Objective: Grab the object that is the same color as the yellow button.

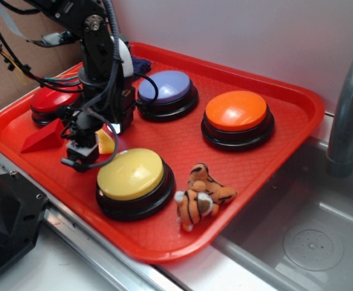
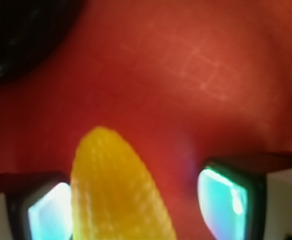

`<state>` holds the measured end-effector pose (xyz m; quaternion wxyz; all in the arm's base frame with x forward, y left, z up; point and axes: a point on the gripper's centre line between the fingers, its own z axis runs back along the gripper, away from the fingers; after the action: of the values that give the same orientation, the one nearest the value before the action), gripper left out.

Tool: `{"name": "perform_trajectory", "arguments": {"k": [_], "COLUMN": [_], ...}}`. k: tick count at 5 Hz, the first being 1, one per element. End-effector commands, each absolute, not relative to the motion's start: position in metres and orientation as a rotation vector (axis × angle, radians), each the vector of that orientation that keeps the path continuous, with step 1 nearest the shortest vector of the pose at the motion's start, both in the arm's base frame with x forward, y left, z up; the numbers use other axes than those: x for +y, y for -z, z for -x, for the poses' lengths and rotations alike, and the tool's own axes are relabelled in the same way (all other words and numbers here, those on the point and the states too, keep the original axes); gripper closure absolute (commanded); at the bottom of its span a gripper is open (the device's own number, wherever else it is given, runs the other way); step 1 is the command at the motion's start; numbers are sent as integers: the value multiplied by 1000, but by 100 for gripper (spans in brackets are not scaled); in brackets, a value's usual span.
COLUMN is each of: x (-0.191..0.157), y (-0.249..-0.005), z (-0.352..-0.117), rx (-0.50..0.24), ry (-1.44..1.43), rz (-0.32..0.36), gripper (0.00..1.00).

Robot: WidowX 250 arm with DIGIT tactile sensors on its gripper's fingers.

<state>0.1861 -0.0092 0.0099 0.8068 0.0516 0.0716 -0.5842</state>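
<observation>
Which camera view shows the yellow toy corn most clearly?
The wrist view: the toy corn fills the lower frame, ridged and tapered, between the gripper fingers. In the exterior view only a small yellow part shows beside the gripper, mostly hidden by the arm.

Red tray holds orange button, purple button, plush tiger.

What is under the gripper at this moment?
Under the gripper lies the yellow toy corn, between the open fingers, on the red tray. Its lower end is out of the wrist picture, and the arm covers most of it in the exterior view.
</observation>
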Motion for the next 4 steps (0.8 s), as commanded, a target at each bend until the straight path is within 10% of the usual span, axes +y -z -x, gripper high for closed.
{"name": "perform_trajectory", "arguments": {"k": [1,3,4], "x": [-4,-11,-14], "y": [-40,-140,-191], "z": [-186,-191,-186], "rx": [113,-101,-149], "ry": [1157,690,428], "rz": [-183,-353,-296], "gripper": [100,100,100]}}
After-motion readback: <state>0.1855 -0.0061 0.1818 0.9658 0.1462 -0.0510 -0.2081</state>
